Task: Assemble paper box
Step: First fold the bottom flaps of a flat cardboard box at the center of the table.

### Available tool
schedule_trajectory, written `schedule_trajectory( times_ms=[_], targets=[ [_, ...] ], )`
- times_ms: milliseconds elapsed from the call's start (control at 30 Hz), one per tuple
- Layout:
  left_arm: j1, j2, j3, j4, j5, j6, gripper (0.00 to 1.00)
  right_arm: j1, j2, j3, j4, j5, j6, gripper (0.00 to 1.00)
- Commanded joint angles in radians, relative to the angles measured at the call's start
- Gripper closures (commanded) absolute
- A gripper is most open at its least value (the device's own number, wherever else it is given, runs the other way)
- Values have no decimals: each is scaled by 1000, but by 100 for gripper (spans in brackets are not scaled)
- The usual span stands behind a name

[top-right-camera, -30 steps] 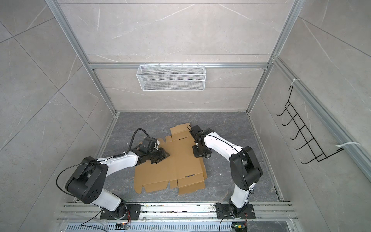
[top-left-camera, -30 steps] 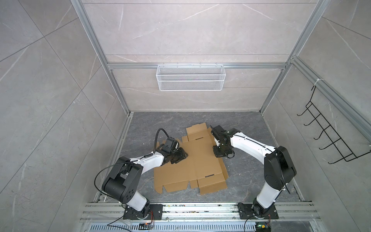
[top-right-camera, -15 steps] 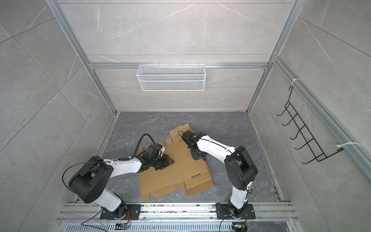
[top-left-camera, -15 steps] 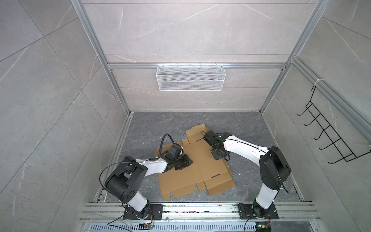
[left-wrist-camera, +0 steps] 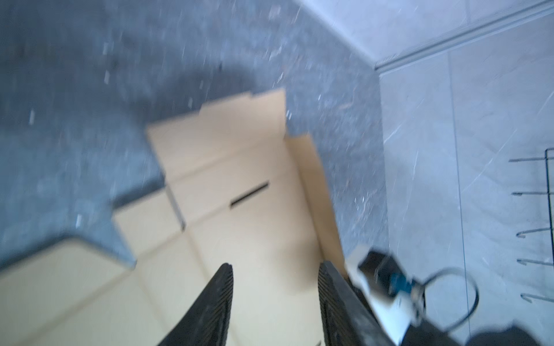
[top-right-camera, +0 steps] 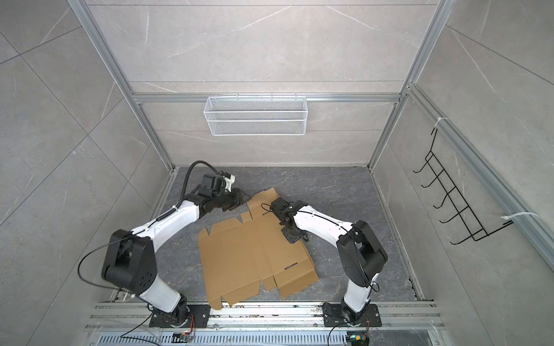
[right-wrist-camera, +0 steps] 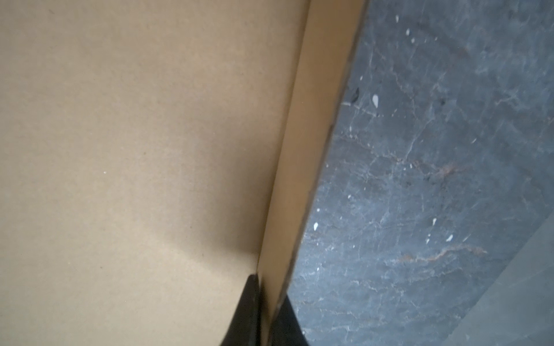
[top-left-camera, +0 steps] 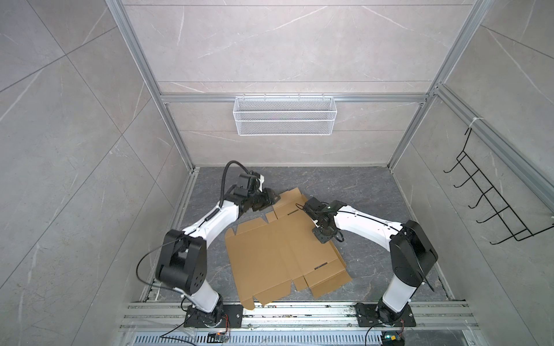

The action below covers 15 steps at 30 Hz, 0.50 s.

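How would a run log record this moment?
paper box: unfolded sheet on floor | right gripper: shut on its side flap | left gripper: open, over far end

Camera set: four views.
Both top views: high overhead, facing down, whole scene. Wrist views: close, both on the paper box (right-wrist-camera: 135, 149).

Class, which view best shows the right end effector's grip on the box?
The right wrist view: the right end effector pinches the box's upturned edge, close up. Both top views show it small, jaws hidden. The left wrist view, blurred, shows no grip.
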<state>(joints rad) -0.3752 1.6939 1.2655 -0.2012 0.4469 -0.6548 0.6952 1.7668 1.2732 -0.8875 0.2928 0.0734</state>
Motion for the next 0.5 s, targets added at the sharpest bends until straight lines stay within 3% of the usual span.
schedule_trajectory(
  times_ms=[0,133,467],
  targets=[
    [-16,144,155,-68,98,23,50,8,-5,0,43,-12,-41,89],
    [-34,265,331,-118,105,1,49,8,0,-15,84,-49,-52,89],
    [-75,492,531,-79,124,-102,48,4,20,-34,148,-115,-72,90]
  ],
)
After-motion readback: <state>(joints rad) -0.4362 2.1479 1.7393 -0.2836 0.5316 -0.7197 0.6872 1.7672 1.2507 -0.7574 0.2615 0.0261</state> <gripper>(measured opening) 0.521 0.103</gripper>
